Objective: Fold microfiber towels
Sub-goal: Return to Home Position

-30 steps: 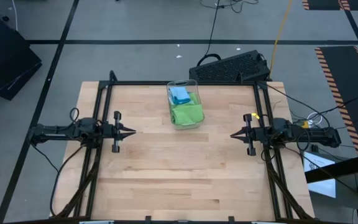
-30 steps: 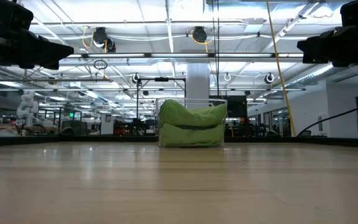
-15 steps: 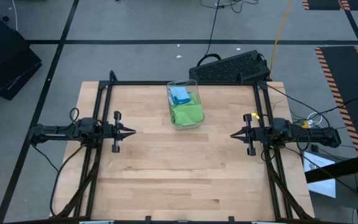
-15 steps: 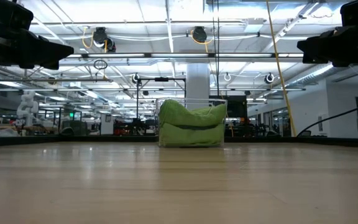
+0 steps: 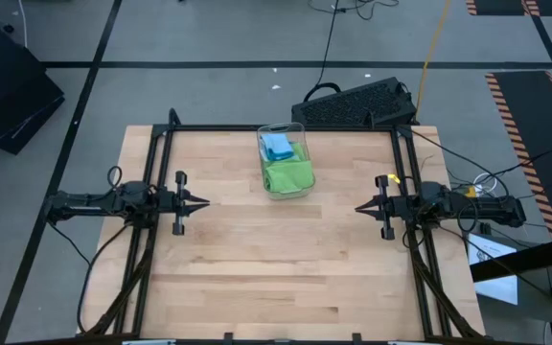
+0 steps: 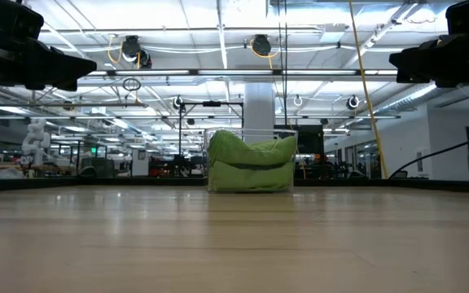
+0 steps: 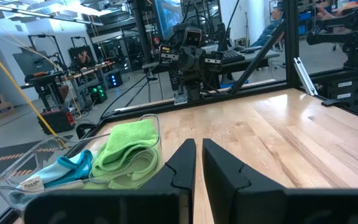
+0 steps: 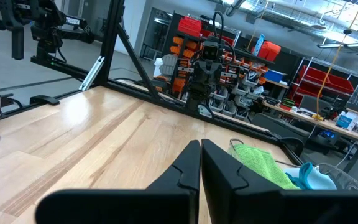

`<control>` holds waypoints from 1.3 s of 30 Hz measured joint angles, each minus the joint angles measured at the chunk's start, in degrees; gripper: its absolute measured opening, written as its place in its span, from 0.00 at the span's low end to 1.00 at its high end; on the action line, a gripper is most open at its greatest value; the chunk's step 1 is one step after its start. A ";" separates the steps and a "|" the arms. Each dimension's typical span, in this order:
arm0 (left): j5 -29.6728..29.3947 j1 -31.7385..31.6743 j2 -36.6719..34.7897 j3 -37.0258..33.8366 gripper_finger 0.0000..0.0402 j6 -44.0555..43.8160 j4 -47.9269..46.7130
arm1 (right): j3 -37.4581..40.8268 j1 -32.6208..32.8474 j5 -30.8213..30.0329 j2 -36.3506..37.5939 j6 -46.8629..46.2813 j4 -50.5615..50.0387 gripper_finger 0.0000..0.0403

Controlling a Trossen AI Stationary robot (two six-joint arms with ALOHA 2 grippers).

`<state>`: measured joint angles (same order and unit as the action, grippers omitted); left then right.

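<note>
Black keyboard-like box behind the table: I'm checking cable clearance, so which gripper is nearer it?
Right. The right gripper is at the right edge of the table, on the same side as the box; the left gripper is at the opposite, left edge.

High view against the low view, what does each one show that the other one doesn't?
Only the high view shows the blue towel behind the green towel in the clear bin, and the left tool and right tool pointing inward from opposite table sides. Only the low view shows the lit hall beyond. Both show the green towel in the bin.
</note>
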<state>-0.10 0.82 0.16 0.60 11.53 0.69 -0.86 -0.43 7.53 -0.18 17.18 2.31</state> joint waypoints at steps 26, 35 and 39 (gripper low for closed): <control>-0.02 0.02 0.00 0.00 0.08 0.00 -0.02 | 0.00 0.00 0.00 0.01 -0.02 0.00 0.02; -0.02 0.02 0.00 0.00 0.08 0.00 0.00 | 0.00 0.00 0.00 0.02 -0.02 0.02 0.02; -0.02 0.01 0.00 0.00 0.08 0.00 -0.01 | -0.01 0.01 0.00 0.01 -0.02 0.02 0.02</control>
<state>-0.12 0.83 0.16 0.60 11.53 0.68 -0.86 -0.43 7.53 -0.16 17.17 2.33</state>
